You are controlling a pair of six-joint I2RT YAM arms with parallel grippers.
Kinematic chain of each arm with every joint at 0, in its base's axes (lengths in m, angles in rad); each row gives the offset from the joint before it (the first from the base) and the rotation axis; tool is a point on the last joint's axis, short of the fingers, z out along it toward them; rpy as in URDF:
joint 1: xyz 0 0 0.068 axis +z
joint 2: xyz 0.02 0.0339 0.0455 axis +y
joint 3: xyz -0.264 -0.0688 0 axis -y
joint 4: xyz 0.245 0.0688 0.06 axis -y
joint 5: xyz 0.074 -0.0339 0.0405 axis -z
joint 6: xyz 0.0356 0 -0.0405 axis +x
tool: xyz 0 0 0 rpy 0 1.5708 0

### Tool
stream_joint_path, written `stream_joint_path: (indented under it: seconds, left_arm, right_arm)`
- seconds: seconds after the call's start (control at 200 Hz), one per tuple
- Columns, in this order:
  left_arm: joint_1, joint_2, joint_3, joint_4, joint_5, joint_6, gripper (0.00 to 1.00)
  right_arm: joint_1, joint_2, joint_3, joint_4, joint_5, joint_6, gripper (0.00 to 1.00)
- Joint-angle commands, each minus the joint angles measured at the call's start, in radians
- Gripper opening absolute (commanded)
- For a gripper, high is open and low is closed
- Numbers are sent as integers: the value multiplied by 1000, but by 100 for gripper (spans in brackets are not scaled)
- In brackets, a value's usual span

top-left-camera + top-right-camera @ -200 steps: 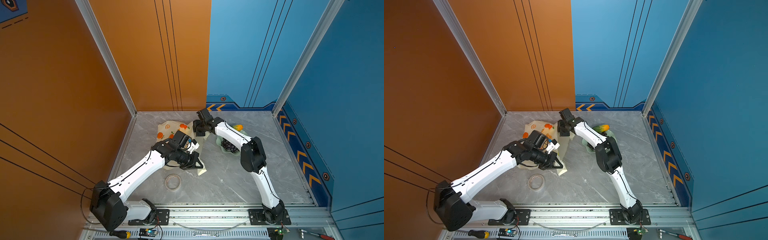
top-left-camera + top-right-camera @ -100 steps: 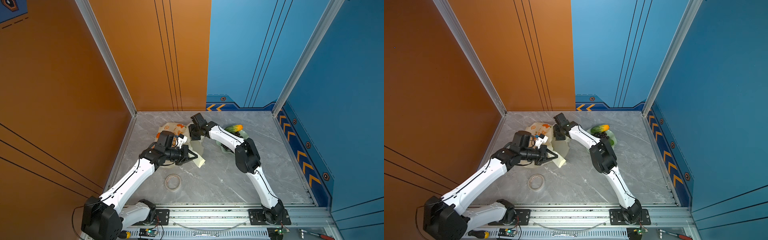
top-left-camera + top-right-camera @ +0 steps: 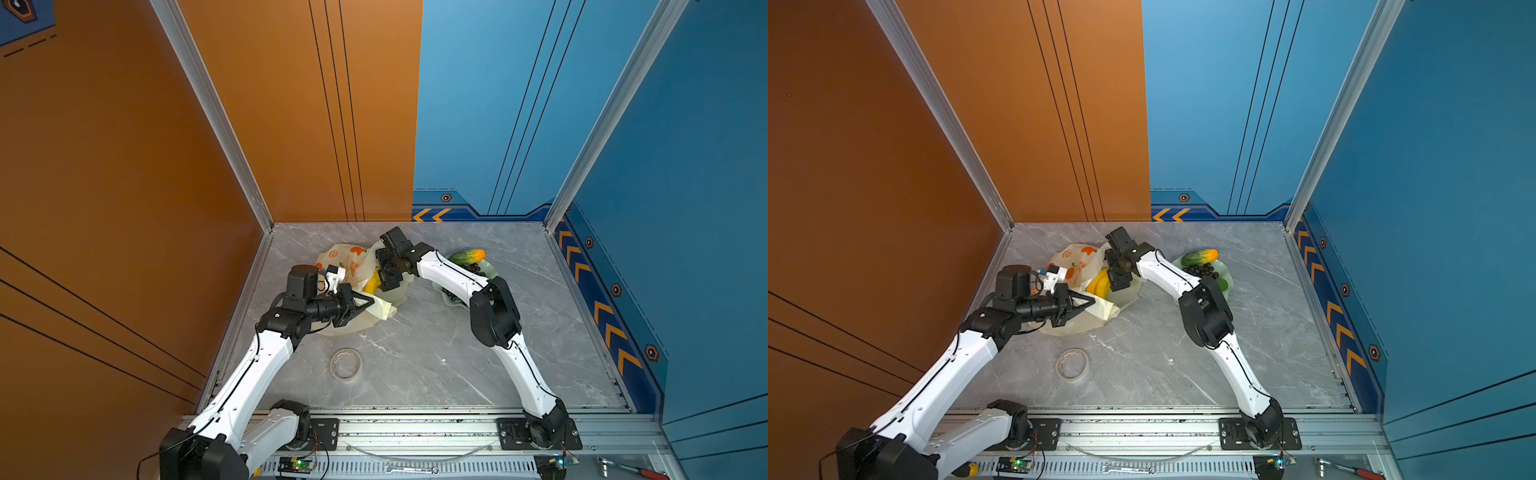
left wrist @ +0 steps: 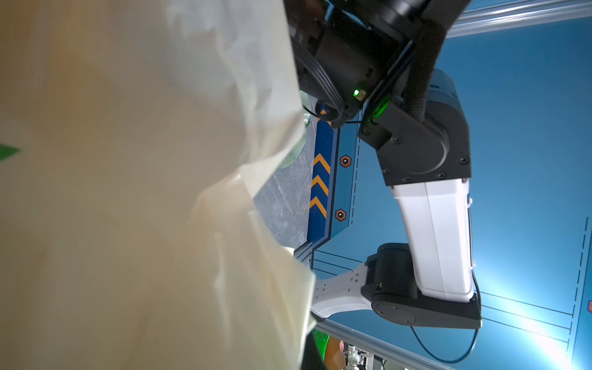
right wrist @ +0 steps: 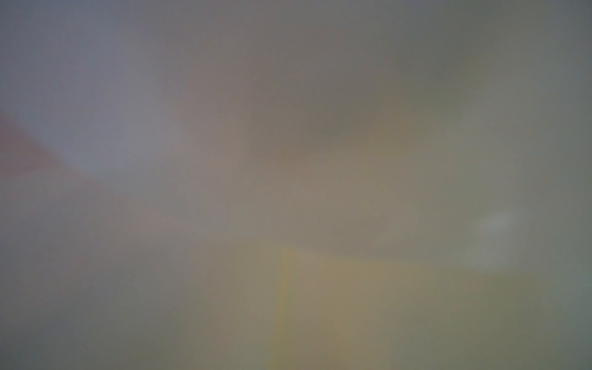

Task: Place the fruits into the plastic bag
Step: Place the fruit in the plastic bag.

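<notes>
The cream plastic bag, printed with orange fruits, lies at the back left. My left gripper is shut on its near rim and holds the mouth up; bag film fills much of the left wrist view. My right gripper hangs open in the mouth. A yellow banana bunch lies in the bag beside its fingers. A green-orange oblong fruit, dark grapes and a green ball rest on the pale green dish. The right wrist view is all blur.
A tape roll lies on the grey marble floor in front of the bag. Orange and blue walls close in the left, back and right. My right arm arches over the dish. Tools lie on the front rail.
The right gripper came forward and left over the bag mouth and its jaws opened; the banana bunch now shows in the bag. The left gripper drew back left, still gripping the rim.
</notes>
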Motion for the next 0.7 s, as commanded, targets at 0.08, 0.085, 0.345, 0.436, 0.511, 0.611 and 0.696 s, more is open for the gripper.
stream_joint_path:
  seconds: [0.08,0.085,0.345,0.436,0.511,0.611,0.696]
  left_arm:
    - [39,-28,-25,-80,16,31,0]
    - [40,-29,-24,-80,16,31,0]
    - [72,-21,-24,-106,16,49,0]
    - [75,-14,-17,-111,15,53,0]
    - [76,-10,-16,-112,13,54,0]
    - [75,-8,-16,-112,13,56,0]
    - [76,-12,-20,-112,14,56,0]
  right_arm:
    - [-1,-134,-72,-83,-74,-186,100]
    - [-1,-134,-72,-86,-76,-188,100]
    - [-1,-187,-101,-120,-170,-374,100]
    - [-1,-204,-114,-152,-190,-442,100]
    - [-1,-221,-128,-182,-200,-496,100]
    - [28,-262,-158,-205,-193,-581,100]
    - [25,-312,-188,-230,-169,-647,100]
